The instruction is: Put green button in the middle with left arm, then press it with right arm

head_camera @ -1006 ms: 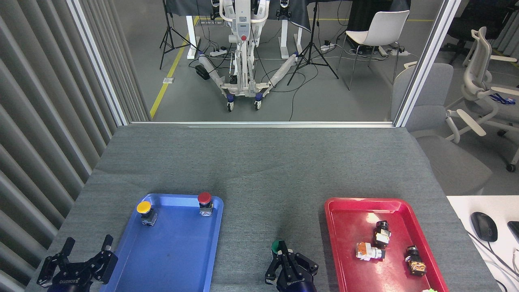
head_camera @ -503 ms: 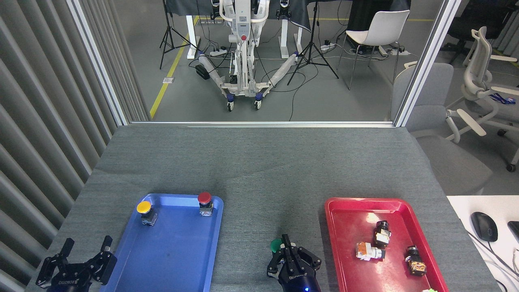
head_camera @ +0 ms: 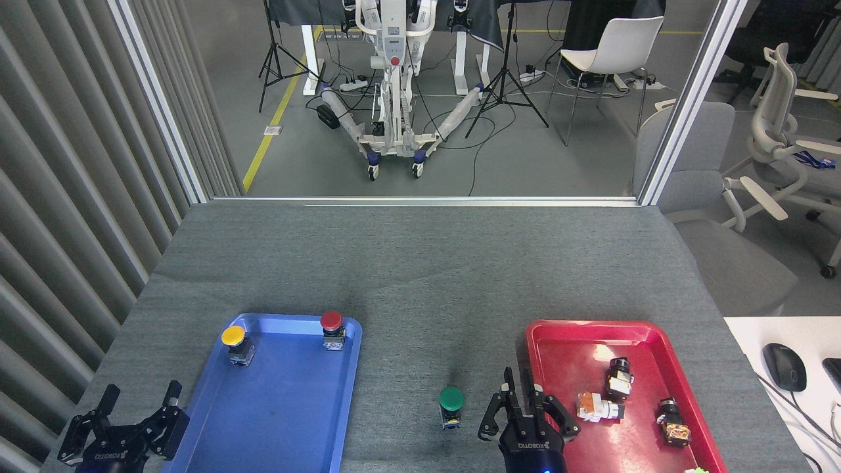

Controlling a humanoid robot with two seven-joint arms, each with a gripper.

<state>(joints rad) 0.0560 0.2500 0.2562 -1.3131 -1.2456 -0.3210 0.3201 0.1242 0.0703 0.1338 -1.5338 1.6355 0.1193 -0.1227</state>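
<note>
A grey felt-covered table [head_camera: 420, 263] is seen filling the lower half of the head view, with a glass partition and a workshop floor beyond its far edge. On the left part of the cloth a blue tray [head_camera: 282, 420] is laid, and a red tray [head_camera: 571, 348] is laid on the right part, the two being well apart with bare cloth between them. The left gripper [head_camera: 138, 410] is held at the lower left corner, just beside the blue tray's left rim, with its fingers spread wide and nothing gripped between them. The right gripper [head_camera: 519, 387] is seen at the lower edge, over the red tray's left rim, with its fingers brought narrowly together and pointing away from the robot; nothing is held in it. The green button [head_camera: 451, 407] is found standing upright on the bare cloth between the two trays, just left of the right gripper and apart from it, its dark-green cap facing up. In the blue tray's far corners a yellow-capped button [head_camera: 237, 346] and a red-capped button [head_camera: 332, 330] are set upright. In the red tray three small switch parts are seen lying: a black one [head_camera: 618, 379], an orange-and-white one [head_camera: 596, 407] and a black-and-brass one [head_camera: 673, 422]
</note>
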